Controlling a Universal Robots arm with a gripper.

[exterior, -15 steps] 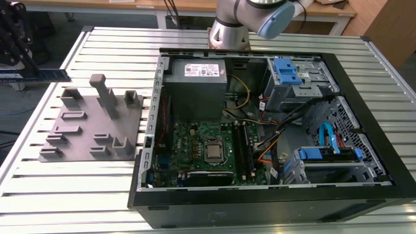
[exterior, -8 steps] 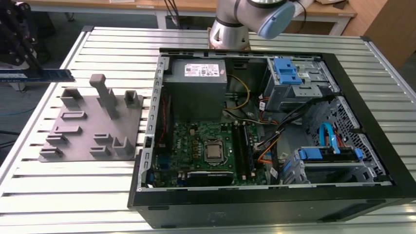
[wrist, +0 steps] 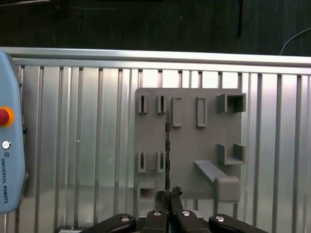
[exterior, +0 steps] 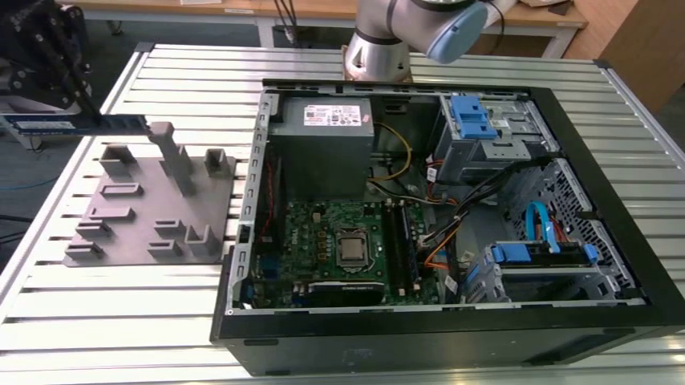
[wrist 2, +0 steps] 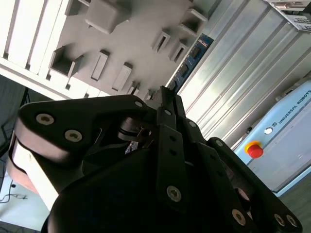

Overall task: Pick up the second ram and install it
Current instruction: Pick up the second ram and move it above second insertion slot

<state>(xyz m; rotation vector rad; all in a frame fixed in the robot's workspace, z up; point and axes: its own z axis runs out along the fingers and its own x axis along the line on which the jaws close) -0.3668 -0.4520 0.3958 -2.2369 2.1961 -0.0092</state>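
Observation:
In the exterior view the second ram [exterior: 107,122], a thin blue-green stick, hangs level above the far edge of the grey fixture plate [exterior: 128,233], left of the computer case. My black gripper [exterior: 91,115] is shut on it from above. The first wrist view shows the ram [wrist: 167,141] edge-on as a dark line running out from my closed fingertips [wrist: 167,195] over the fixture plate [wrist: 187,145]. In the second wrist view the ram [wrist 2: 193,58] sticks out past the fingertips [wrist 2: 167,94]. The motherboard [exterior: 321,233] and its black slot rails [exterior: 402,237] lie inside the open case.
The open computer case [exterior: 450,321] holds a power supply [exterior: 321,120], cables and blue drive cages [exterior: 471,120]. The arm's base [exterior: 380,40] stands behind it. The fixture plate carries upright posts [exterior: 176,156]. A teach pendant [wrist: 9,145] lies on the slatted table [exterior: 107,337].

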